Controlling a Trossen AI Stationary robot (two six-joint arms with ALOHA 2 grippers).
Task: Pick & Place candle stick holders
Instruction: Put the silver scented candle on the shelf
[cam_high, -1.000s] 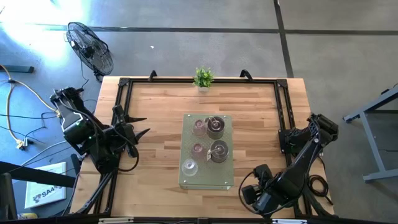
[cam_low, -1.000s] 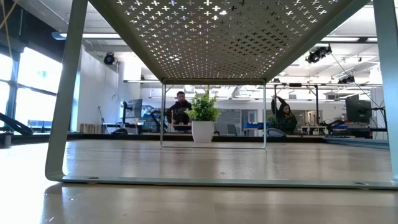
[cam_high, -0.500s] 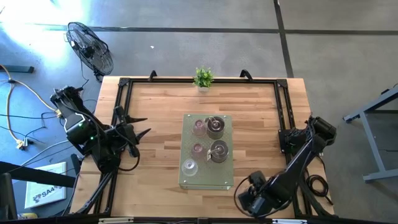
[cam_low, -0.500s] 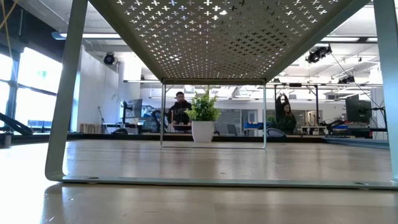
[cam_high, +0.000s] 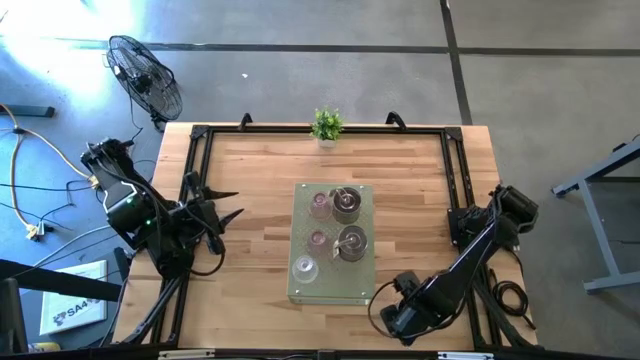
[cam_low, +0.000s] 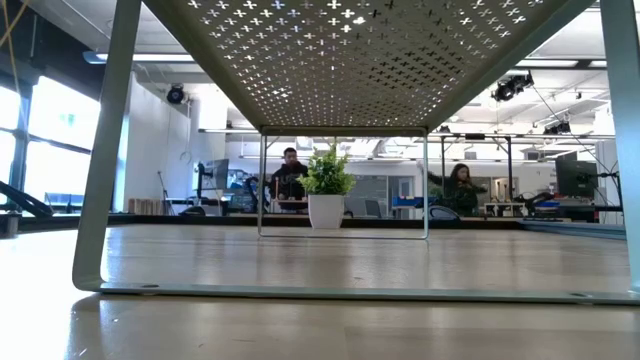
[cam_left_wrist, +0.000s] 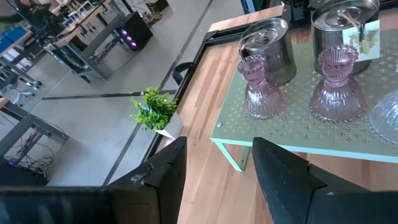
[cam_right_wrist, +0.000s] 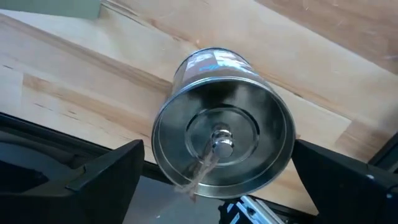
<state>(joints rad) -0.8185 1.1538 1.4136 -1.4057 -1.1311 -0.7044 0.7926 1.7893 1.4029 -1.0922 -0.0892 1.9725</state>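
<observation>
The wooden worktop (cam_high: 250, 180) is seen from above, with a pale green perforated stand (cam_high: 360, 288) set at its middle. On the stand five candle stick holders are carried: two silvery metal holders (cam_high: 346, 203) on its right side, two pinkish glass holders (cam_high: 320, 206) to their left, and one clear glass holder (cam_high: 304, 268) nearest the front edge. A small potted plant (cam_high: 326, 125) is placed at the far edge of the worktop, well apart from the stand.

A sixth holder, a silvery metal tin (cam_right_wrist: 222, 144) with a knobbed lid, is standing upright on the wood off the stand's front right corner. It is framed between the fingers of the right tool (cam_right_wrist: 221, 180), which are spread wide on either side of it; no contact with it can be made out.

The left tool (cam_high: 228, 203) is held over the worktop's left part, well apart from the stand, with its fingers (cam_left_wrist: 283, 177) parted and nothing between them.

In the room beyond, seated people (cam_low: 290, 172) are visible.
</observation>
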